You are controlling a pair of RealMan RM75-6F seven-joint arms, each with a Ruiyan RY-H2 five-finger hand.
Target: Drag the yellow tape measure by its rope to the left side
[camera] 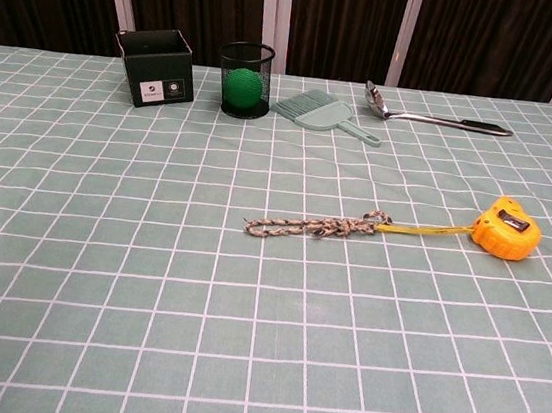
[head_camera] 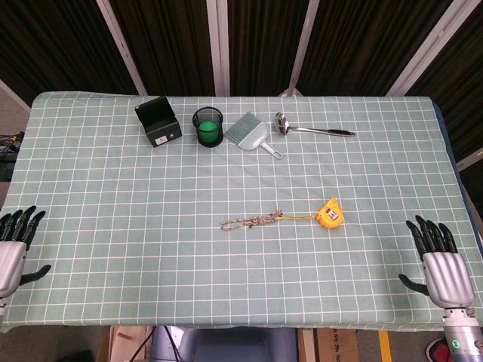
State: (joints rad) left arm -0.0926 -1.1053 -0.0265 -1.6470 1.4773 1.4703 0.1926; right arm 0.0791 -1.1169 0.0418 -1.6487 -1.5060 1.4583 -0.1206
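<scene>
In mesh cup, green ball

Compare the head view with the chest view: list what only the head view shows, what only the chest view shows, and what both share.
Only the head view shows the two hands: the left hand and the right hand rest open at the near table corners, far from the rope.

Both views show the green ball clearly inside the black mesh cup.

Both show the yellow tape measure, its braided rope trailing left, the black box, the dustpan and the ladle.
</scene>
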